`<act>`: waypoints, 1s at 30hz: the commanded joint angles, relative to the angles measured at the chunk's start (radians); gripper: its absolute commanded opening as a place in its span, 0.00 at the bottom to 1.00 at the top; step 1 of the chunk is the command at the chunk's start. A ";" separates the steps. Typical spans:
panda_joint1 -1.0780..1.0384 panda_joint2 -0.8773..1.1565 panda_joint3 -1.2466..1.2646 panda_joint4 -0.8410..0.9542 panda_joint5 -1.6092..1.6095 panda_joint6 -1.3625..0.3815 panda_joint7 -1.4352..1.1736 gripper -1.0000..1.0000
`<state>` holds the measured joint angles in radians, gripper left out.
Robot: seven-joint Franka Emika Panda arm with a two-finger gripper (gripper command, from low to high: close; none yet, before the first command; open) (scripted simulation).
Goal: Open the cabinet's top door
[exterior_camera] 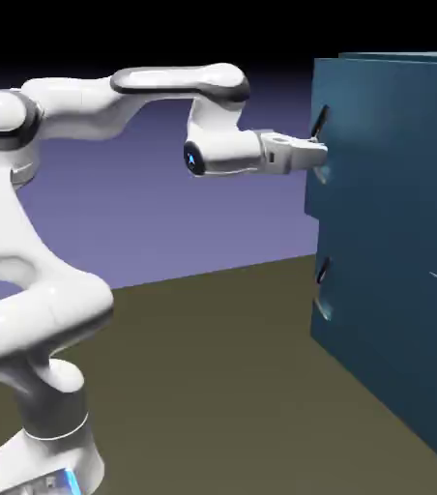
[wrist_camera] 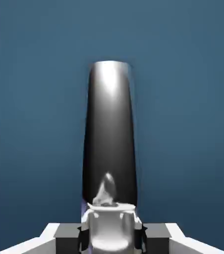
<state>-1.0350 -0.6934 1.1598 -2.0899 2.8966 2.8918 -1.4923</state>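
The teal-blue cabinet (exterior_camera: pixel 396 251) stands at the exterior view's right. Its top door (exterior_camera: pixel 387 126) carries a dark slanted bar handle (exterior_camera: pixel 319 120) near the left edge. My gripper (exterior_camera: pixel 321 153) reaches level from the left and is shut on that handle, at its lower half. In the hand view the shiny dark handle (wrist_camera: pixel 109 129) runs up the middle against the flat blue door (wrist_camera: pixel 183 99), and my gripper (wrist_camera: pixel 111 235) is closed around its near end, with the fingertips mostly hidden by it.
Below the top door is a similar lower panel (exterior_camera: pixel 377 329) with its own slanted handle (exterior_camera: pixel 323 273). The brown floor (exterior_camera: pixel 213 387) stretches between the robot's base and the cabinet. The arm's elbow arches high at the left.
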 commanded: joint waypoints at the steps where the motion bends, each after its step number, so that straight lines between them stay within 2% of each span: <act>1: 0.036 0.012 -0.028 -0.018 0.001 -0.006 -0.020 0.00; 23: 0.834 0.139 -0.720 -0.251 -0.001 -0.033 -0.401 0.00; 30: 1.086 0.011 -0.952 -0.395 -0.227 -0.040 -0.277 0.00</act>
<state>0.0506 -0.6828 0.2075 -2.4846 2.6695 2.8518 -1.7701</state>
